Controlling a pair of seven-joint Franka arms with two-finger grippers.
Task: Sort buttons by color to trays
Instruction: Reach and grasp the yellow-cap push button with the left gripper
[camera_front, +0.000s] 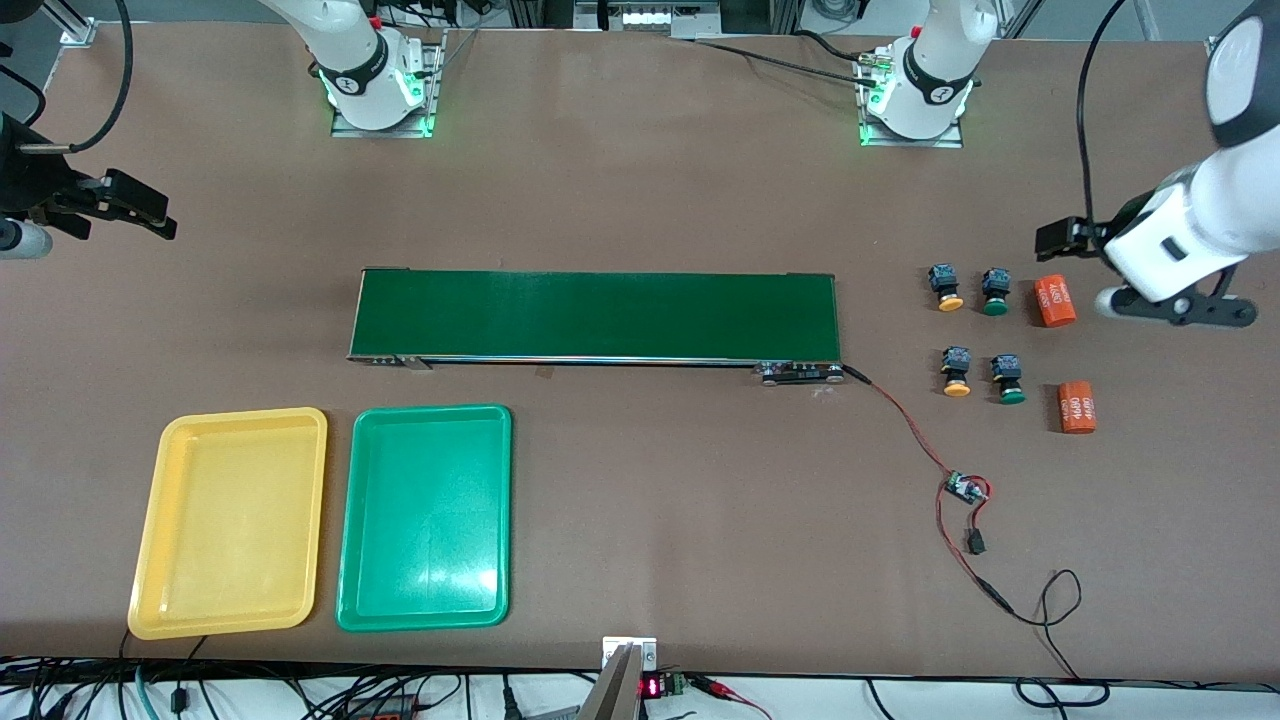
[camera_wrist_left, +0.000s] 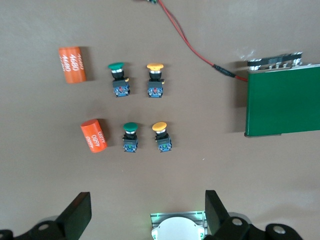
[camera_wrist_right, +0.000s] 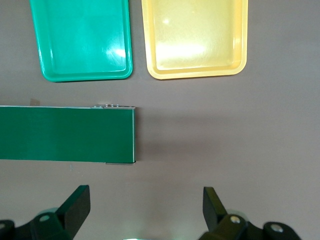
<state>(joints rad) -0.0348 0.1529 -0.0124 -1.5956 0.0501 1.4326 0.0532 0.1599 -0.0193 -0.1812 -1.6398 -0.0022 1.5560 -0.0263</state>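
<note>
Two-arm workcell, sorting not yet begun. Front view: dark-green conveyor belt (camera_front: 595, 315) lying lengthwise at mid-table; yellow tray (camera_front: 232, 521) and green tray (camera_front: 424, 516) side by side, nearer the camera than the belt, toward the right arm's end, the yellow one outermost. Four buttons in a two-by-two block off the belt's end toward the left arm's end: yellow-capped button (camera_front: 945, 287) beside green-capped button (camera_front: 994, 291), and, nearer the camera, second yellow-capped button (camera_front: 956, 371) beside second green-capped button (camera_front: 1007, 379). Two orange cylinders (camera_front: 1054, 300), one per row, on the outer flank. Red wire (camera_front: 905, 420) trailing from the belt to a small circuit board (camera_front: 965, 489). Left gripper (camera_front: 1070, 237) aloft over bare table just outside the cylinders; right gripper (camera_front: 135, 205) aloft near the table's opposite end. Left wrist view only: left gripper (camera_wrist_left: 147, 215) with jaws spread wide and nothing between them, all four buttons and both cylinders apart from one another. Right wrist view only: right gripper (camera_wrist_right: 145, 210) likewise wide and unloaded, beyond the belt's end, both trays bare inside.
</note>
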